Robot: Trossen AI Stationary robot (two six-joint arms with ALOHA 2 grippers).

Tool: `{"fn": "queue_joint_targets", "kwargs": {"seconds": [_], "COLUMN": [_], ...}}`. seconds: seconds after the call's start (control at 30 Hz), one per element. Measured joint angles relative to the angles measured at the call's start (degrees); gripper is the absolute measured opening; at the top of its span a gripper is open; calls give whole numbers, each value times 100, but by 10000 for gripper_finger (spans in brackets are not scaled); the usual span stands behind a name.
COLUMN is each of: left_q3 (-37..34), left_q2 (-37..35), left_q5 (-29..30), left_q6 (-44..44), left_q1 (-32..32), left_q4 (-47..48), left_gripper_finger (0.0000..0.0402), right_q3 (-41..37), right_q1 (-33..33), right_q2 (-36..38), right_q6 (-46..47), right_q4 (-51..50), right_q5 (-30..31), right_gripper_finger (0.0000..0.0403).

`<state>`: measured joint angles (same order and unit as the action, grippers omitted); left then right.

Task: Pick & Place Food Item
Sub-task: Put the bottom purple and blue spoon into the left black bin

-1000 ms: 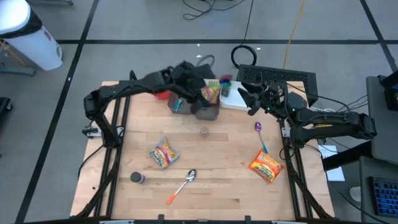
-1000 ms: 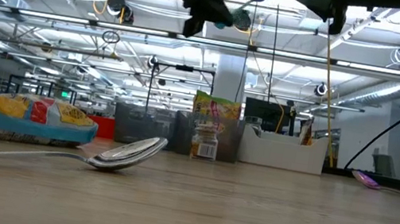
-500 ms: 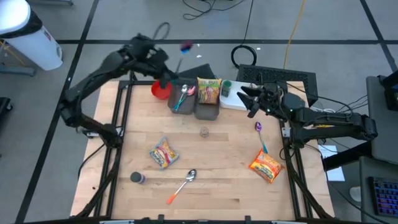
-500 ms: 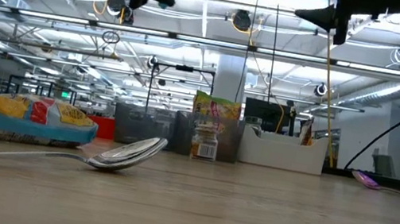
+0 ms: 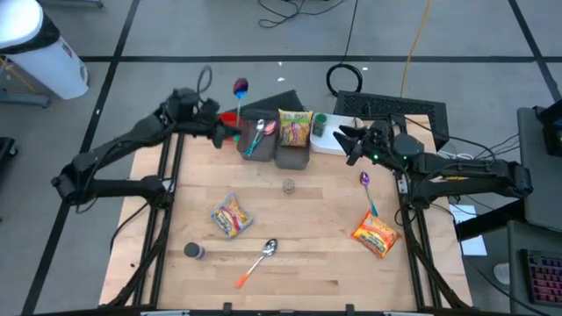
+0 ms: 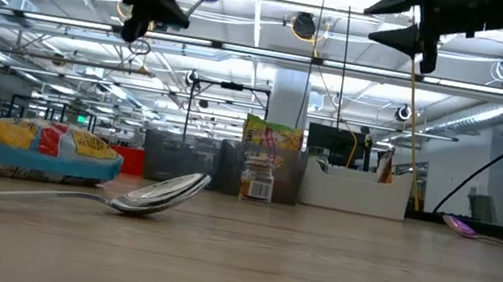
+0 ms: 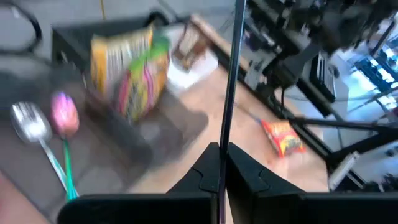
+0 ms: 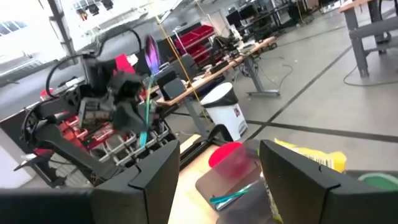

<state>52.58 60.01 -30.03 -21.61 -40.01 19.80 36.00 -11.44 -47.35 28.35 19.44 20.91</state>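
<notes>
Purple-headed spoon (image 5: 240, 88) pinched by its thin handle in the left gripper (image 5: 219, 133), fingers closed tight on it, head raised clear of the table (image 5: 325, 219). A second ago held over the grey bins (image 5: 290, 158); since then swung out toward the back-left corner and now still moving, just beside the red bowl (image 5: 230, 123), well off the bins. Spoon carried along the whole way, not dropped.

Right gripper (image 5: 349, 143) unchanged: hovering with fingers apart and empty, close to the white tray (image 5: 329, 142) at the back right.

Food untouched throughout. Snack bag (image 5: 296, 127) standing in the right-hand bin as before; yellow noodle packet (image 5: 231, 216) lying on the front-left part of the table; orange packet (image 5: 377, 234) lying front right. None shifted.

Meaning for the task, as a judgement: no progress on a food item yet, only a utensil moved away from the bins. Possibly headed for the bowl, though the blurred left wrist view leaves the target unclear. Free right gripper better placed for the orange packet or the snack bag.
</notes>
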Motion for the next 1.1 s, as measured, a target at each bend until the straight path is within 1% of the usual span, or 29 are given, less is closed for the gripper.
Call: {"fn": "queue_joint_targets", "kwargs": {"seconds": [0.13,0.2,0.3,0.4,0.57,0.67,0.73,0.8,0.93,1.0,1.1], "left_q3": [-450,-590,-665,-560,-35,484,876,1259,1977,2207,2450], "left_q2": [9,125,507,982,1899,2402,2690,2960,3418,3624,3877], "left_q5": [7,31,-25,-148,-431,-445,-427,-314,186,331,496], "left_q6": [-210,-256,-297,-297,-273,5,349,760,1511,1707,1744], "left_q1": [181,243,302,262,117,39,-35,-104,-226,-253,-249], "left_q4": [-119,-180,-230,-250,-206,179,683,1381,2724,3111,3324], "left_gripper_finger": [7,7,7,7,7,7,7,7,7,7,7], "right_q3": [-38,-40,-40,-40,-40,-40,-43,-43,-43,-43,-43], "right_q1": [0,0,0,2,2,2,2,2,2,2,2], "right_q2": [-90,-158,-251,-318,-346,-346,-346,-346,-346,-346,-346], "right_q6": [164,233,250,268,355,355,355,355,348,346,303], "right_q4": [-4,-4,-4,-2,-2,-4,-4,-4,-4,-6,-8], "right_q5": [2,0,-1,-1,-3,-3,-6,-11,-11,-11,-11], "right_gripper_finger": [215,215,215,215,215,215,215,215,215,215,215]}}
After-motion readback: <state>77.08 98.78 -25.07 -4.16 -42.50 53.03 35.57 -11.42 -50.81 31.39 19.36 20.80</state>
